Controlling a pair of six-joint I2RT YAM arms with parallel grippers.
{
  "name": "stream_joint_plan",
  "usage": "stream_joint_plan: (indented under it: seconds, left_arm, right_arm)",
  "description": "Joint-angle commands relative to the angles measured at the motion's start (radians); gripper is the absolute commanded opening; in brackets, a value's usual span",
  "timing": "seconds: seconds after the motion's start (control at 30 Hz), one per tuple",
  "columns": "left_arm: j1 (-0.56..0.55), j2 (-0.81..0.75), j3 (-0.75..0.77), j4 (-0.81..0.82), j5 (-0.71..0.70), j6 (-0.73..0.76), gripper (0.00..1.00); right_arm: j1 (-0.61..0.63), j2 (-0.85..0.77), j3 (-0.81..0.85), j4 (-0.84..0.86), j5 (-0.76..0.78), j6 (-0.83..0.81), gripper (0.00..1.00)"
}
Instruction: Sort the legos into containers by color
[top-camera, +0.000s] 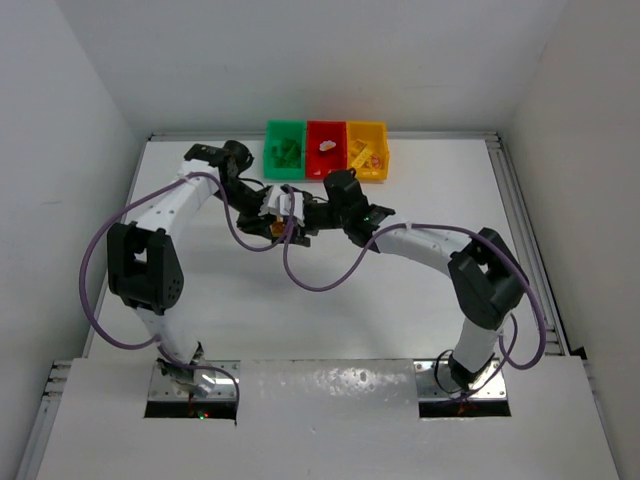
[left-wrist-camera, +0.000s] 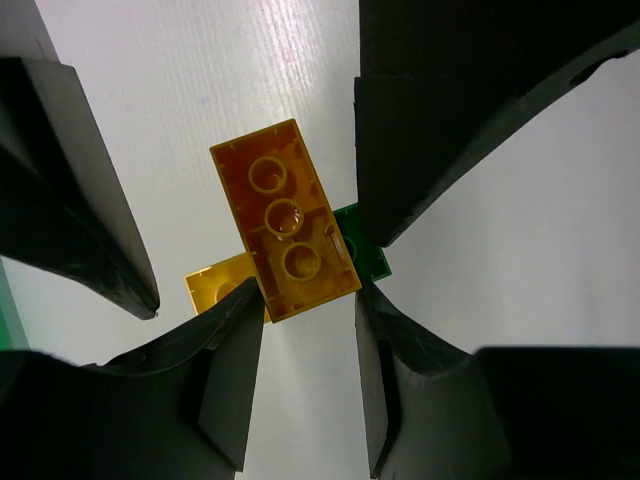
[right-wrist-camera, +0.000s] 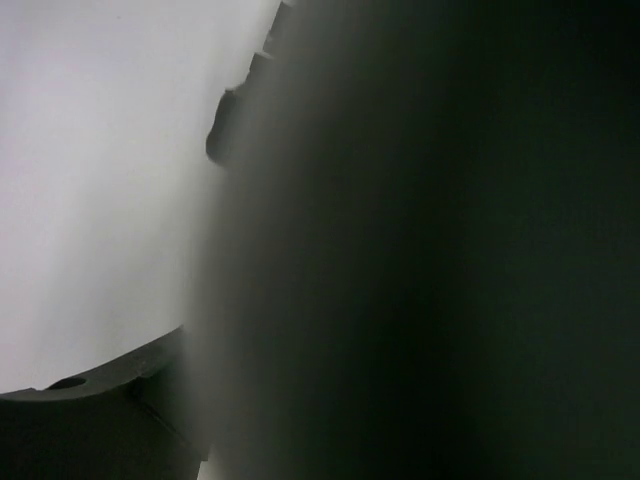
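A clump of bricks (left-wrist-camera: 290, 235) is hanging above the white table (top-camera: 400, 300), nearer the arms than the red bin (top-camera: 326, 148) and a little to its left. A yellow-orange brick (left-wrist-camera: 285, 220) is facing the left wrist camera with its hollow underside. A yellow brick (left-wrist-camera: 215, 288) is sticking out at one lower corner and a green brick (left-wrist-camera: 362, 250) at the other side. The left gripper (left-wrist-camera: 308, 292) is pinching the lower end of the clump, its jaws drawn in close, with one finger pressing on the yellow brick and the other on the green one. The right gripper (top-camera: 300, 228) is reaching in from the opposite side with its jaws standing wide around the upper end. One finger is touching the edge of the yellow-orange and green bricks, while the other is well clear, so it is gripping nothing. The right wrist camera is showing only a dark blur up close beside a strip of white. The red bin is sitting at the far edge of the table, with the green bin (top-camera: 285, 150) touching its left side and the yellow bin (top-camera: 367, 150) touching its right. Green pieces are lying in the green bin and yellow ones in the yellow bin. The red bin is holding a small pale piece that I cannot make out.
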Motion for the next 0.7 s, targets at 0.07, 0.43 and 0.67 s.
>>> stream_joint_plan:
  seconds: [0.07,0.43,0.67]
  left_arm:
    - [-0.028,-0.022,0.028,-0.035,0.081,0.032,0.0]
    - [-0.028,-0.013,0.034,-0.035,0.072,0.047,0.0]
    - [-0.03,-0.016,0.04,-0.035,0.072,0.048,0.0]
  right_arm:
    - [0.005,0.05,0.052,-0.16,0.073,-0.072,0.7]
    - [0.003,0.03,0.054,-0.269,0.053,-0.144,0.61]
    - [0.003,0.053,0.026,-0.265,0.086,-0.163,0.63]
